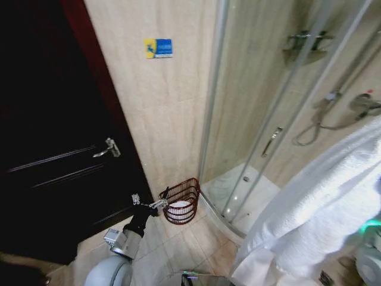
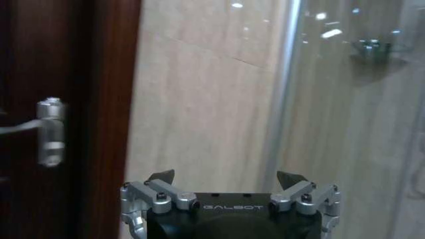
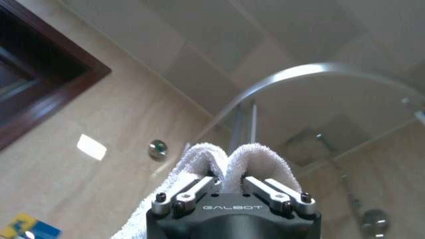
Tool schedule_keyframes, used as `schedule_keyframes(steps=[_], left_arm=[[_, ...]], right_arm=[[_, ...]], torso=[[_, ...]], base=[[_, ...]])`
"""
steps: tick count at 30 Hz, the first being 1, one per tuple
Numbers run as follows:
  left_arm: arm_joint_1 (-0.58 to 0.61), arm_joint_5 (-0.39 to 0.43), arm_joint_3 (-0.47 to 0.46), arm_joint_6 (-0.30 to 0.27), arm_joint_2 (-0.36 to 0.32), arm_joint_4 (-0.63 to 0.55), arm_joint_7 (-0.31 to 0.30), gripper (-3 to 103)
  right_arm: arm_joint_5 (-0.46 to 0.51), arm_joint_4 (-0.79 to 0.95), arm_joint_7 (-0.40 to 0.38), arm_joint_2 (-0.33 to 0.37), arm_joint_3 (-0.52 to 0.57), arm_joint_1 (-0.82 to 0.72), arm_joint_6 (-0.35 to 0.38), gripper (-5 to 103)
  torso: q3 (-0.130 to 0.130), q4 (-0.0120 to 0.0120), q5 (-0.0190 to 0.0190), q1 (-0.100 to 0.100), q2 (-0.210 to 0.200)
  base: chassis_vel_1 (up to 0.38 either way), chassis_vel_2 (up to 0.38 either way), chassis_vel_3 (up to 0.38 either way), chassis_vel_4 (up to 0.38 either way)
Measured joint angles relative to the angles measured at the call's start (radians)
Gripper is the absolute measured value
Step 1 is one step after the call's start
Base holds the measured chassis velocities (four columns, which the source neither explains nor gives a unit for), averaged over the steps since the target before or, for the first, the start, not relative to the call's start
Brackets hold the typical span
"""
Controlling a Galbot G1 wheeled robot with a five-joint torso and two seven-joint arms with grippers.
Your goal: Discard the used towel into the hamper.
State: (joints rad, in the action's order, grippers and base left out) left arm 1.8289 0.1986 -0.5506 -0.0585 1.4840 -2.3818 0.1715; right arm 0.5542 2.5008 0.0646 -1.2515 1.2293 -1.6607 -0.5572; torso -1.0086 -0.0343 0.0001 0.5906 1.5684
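Towel pinched high in right end effector, folds bulging between shut fingers, draping clear of floor for carrying. Hamper on floor beside shower glass, well apart from towel; left end effector spread, empty, hovering well above rim.

right hand fingertips buried in towel

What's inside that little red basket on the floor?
Through the hamper's slats, something white shows low inside; what it is can't be told. The towel hangs from the right tool, not in the hamper.
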Motion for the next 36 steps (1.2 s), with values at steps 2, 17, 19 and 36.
schedule_keyframes(steps=[2,17,19,36], left_arm=[[0.000,0.000,0.000,0.000,0.000,0.000,0.000,100],[0.000,0.000,0.000,0.000,0.000,0.000,0.000,100],[0.000,0.000,0.000,0.000,0.000,0.000,0.000,100],[0.000,0.000,0.000,0.000,0.000,0.000,0.000,100]], right_arm=[[0.000,0.000,0.002,-0.001,-0.002,0.001,0.001,6],[0.008,-0.004,0.002,0.008,0.011,0.017,0.008,6],[0.009,-0.005,-0.001,0.008,0.012,0.023,0.013,6],[0.048,-0.016,0.001,0.041,0.000,0.086,0.032,6]], torso=[[0.000,-0.0001,-0.0001,0.000,0.000],[0.000,-0.0001,-0.0001,0.000,0.000],[0.000,-0.0001,0.0000,0.000,0.000],[0.000,0.0000,0.0000,0.000,0.000]], base=[[0.140,0.125,0.116,0.141],[0.125,0.124,0.117,0.125],[0.134,0.118,0.124,0.140],[0.038,0.043,0.046,0.044]])
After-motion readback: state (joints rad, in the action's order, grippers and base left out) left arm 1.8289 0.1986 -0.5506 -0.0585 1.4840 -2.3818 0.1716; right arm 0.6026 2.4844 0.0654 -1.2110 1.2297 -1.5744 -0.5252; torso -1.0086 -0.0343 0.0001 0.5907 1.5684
